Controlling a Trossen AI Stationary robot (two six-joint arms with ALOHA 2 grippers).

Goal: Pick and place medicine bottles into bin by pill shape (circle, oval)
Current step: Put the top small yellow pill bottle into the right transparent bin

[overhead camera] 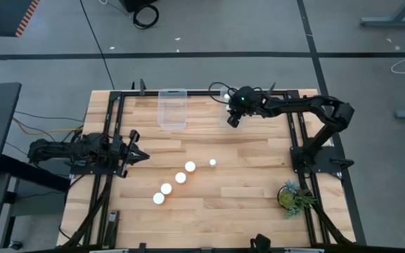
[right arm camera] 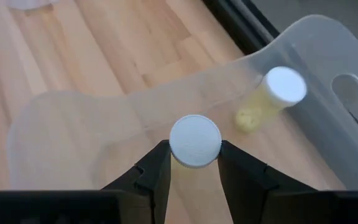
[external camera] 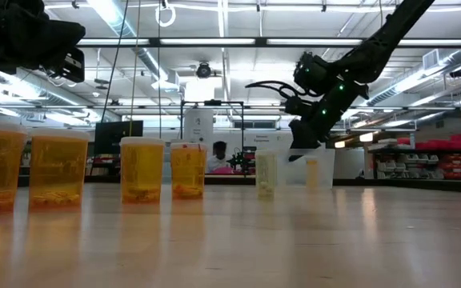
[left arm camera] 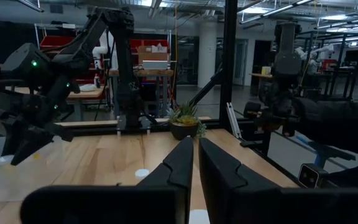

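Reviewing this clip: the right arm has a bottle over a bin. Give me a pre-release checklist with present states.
1. Right tool grips the white-capped bottle: ok.
2. Bottle is over the clear bin: ok.
3. Bottle already in that bin lies clear of the drop spot: ok.
4. Pill shape matches this bin: cannot tell.
5. Left tool shut, parked at the table's left, away from the bin: ok.
6. Five bottles still waiting mid-table: ok.

Wooden table [overhead camera: 245,183] carrying five white-capped bottles [overhead camera: 181,178] standing in diagonal row near its middle. Two clear bins sitting along far edge [overhead camera: 173,107]. Small potted plant [overhead camera: 291,196] standing near front right corner.
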